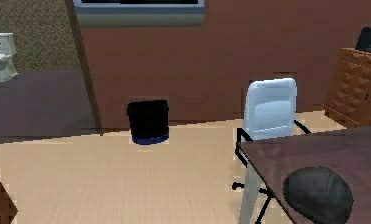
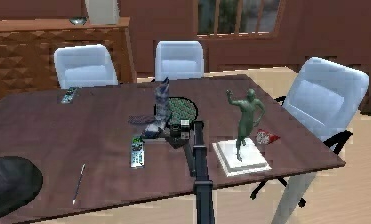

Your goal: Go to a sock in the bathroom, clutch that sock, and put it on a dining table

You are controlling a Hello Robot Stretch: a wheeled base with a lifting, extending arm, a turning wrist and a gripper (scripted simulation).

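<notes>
While reaching over the worktop (image 2: 53, 130) at frame centre, lower slowly | settle on bare wood left of green statue (image 2: 245, 115) | claw (image 2: 159, 124) grip, load: cannot tell.

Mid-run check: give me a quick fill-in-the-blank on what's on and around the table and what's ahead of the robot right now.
In the arm side view, the green statue stands on a ___ base. Around the dining table stand ___ pale chairs. In the forward view, the bin against the wall is mostly ___.
Missing words: white; three; black.
</notes>
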